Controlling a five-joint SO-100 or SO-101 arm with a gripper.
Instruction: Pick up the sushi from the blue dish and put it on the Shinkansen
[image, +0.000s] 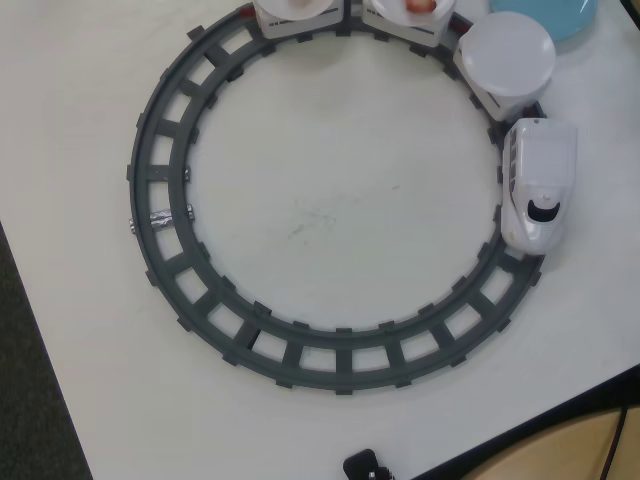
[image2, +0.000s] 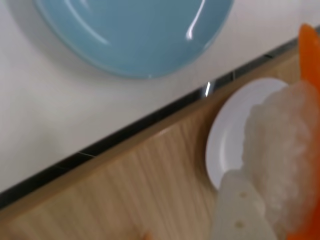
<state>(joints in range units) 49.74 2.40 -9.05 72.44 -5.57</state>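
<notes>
sushi fills the right side of the wrist view, very close to the camera and blurred: a white rice body with a bright orange strip along its right edge. a pale finger of the end effector presses against the rice from the lower left, so the end effector is closed around the sushi and carrying it. behind the sushi sits a small round white plate, resting on a light wooden surface beyond the dark edge of the white counter. the blue dish lies on the counter at the top of that view, bare.

in the overhead view, a grey ring track lies on the white counter. the shinkansen stands on the right side of the ring, its black windshield pointing toward the bottom of the picture. just behind it a car carries a round white plate with nothing on it. two more cars at the top edge are cut off. part of the blue dish shows in the top right corner, just beside that plate. the arm and the sushi are not in this view.
</notes>
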